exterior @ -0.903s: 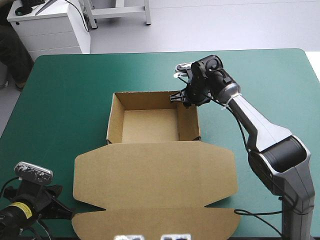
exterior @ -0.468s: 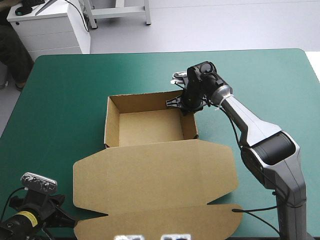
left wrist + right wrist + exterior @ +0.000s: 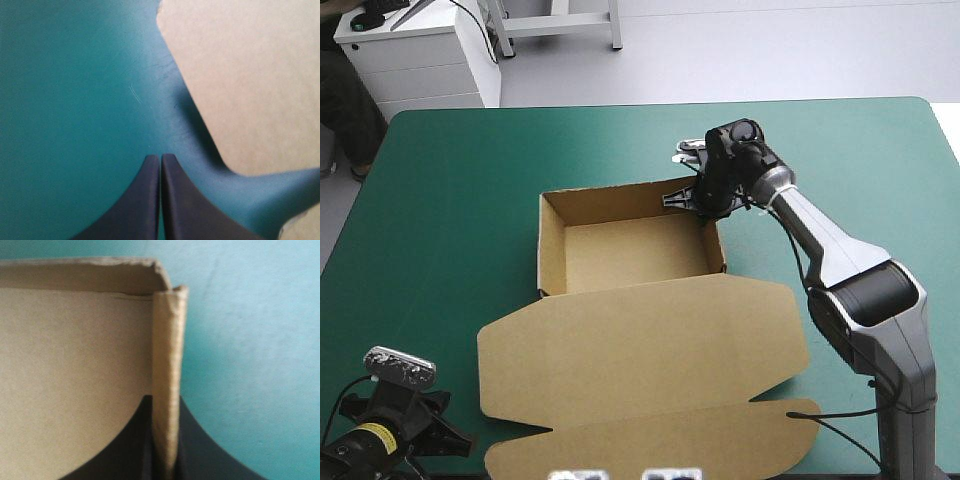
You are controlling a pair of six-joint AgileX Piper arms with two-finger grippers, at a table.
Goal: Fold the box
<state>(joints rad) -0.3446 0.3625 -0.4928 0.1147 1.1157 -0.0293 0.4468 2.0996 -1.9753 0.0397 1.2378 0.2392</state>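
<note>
The brown box [image 3: 630, 255] stands as an open tray in the middle of the table. Its wide lid [image 3: 640, 350] lies flat toward the near edge. My right gripper [image 3: 705, 200] is at the tray's far right corner. In the right wrist view its black fingers [image 3: 192, 445] are shut on the box's right wall [image 3: 167, 355], one inside and one outside. My left gripper [image 3: 455, 442] sits low at the near left corner, shut and empty [image 3: 160, 159]. It points at the teal-green cover just beside a rounded lid flap [image 3: 250, 85].
The lid's outer flap [image 3: 660, 445] reaches almost to the table's near edge. Teal-green cover [image 3: 450, 200] shows to the left of the tray and beyond it.
The right gripper has closed on the wall, and tray and lid now sit slightly farther right. The left gripper moved a little nearer.
</note>
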